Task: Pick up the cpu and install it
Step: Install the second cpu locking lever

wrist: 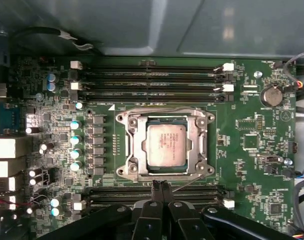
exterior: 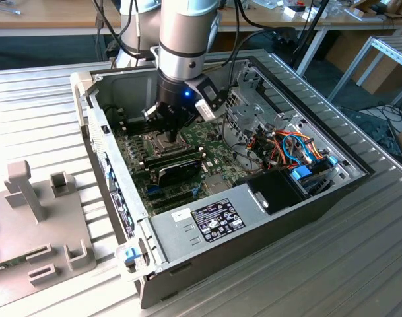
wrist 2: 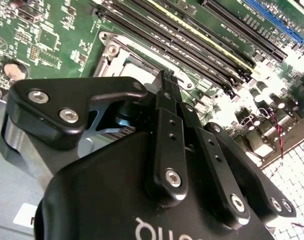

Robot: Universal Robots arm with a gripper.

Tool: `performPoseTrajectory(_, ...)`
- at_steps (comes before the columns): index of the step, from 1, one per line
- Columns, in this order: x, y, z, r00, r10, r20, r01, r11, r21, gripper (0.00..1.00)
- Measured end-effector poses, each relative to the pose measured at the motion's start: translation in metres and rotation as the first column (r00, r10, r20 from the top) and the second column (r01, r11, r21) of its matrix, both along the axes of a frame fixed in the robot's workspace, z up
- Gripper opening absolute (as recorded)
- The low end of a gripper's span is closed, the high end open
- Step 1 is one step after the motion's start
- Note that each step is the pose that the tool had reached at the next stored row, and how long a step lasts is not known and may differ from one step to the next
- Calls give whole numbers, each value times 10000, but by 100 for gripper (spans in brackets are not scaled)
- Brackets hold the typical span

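The cpu (wrist: 165, 145), a small square chip with a dull silver top, lies flat inside the metal socket frame (wrist: 128, 145) on the green motherboard (wrist: 251, 165) in the first wrist view. My gripper (wrist: 160, 186) hovers just off one side of the socket, its two black fingers pressed together with nothing between them. In the second wrist view the gripper (wrist 2: 167, 79) points down at the socket's edge (wrist 2: 134, 57). In the exterior view the gripper (exterior: 169, 137) reaches down into the open computer case (exterior: 187, 228), right above the socket.
Long black memory slots (wrist: 152, 80) run along both sides of the socket. A power supply (exterior: 214, 221), coloured cables (exterior: 290, 148) and a drive cage (exterior: 250, 105) crowd the case on the exterior view's right. A grey fixture (exterior: 29, 198) stands on the table at the exterior view's left.
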State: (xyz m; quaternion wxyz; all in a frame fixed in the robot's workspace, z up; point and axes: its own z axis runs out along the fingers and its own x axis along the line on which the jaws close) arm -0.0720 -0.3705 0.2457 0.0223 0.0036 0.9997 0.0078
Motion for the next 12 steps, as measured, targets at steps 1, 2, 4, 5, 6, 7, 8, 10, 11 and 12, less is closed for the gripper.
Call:
performPoseTrajectory(1, -10, 1, -3, 10000, -1, 0, 1, 10000, 0, 11)
performPoseTrajectory(2, -16, 1, -4, 10000, -1, 0, 1, 10000, 1, 11)
performPoseTrajectory(4, -16, 1, -4, 10000, 1, 0, -1, 10000, 0, 11)
performPoseTrajectory(5, -16, 1, -4, 10000, 1, 0, -1, 10000, 1, 11)
performPoseTrajectory(6, -17, 1, -4, 10000, 0, 0, 0, 10000, 1, 11)
performPoseTrajectory(7, -18, 1, -5, 10000, 0, 1, 0, 10000, 1, 11)
performPoseTrajectory(8, -24, 3, -6, 10000, -3, 1, 3, 10000, 1, 11)
performPoseTrajectory(10, -37, 5, -10, 10000, 0, 1, 0, 10000, 1, 11)
performPoseTrajectory(11, -46, 5, -13, 10000, -1, 1, 1, 10000, 1, 11)
performPoseTrajectory(12, -48, 5, -13, 10000, 0, 1, 0, 10000, 0, 11)
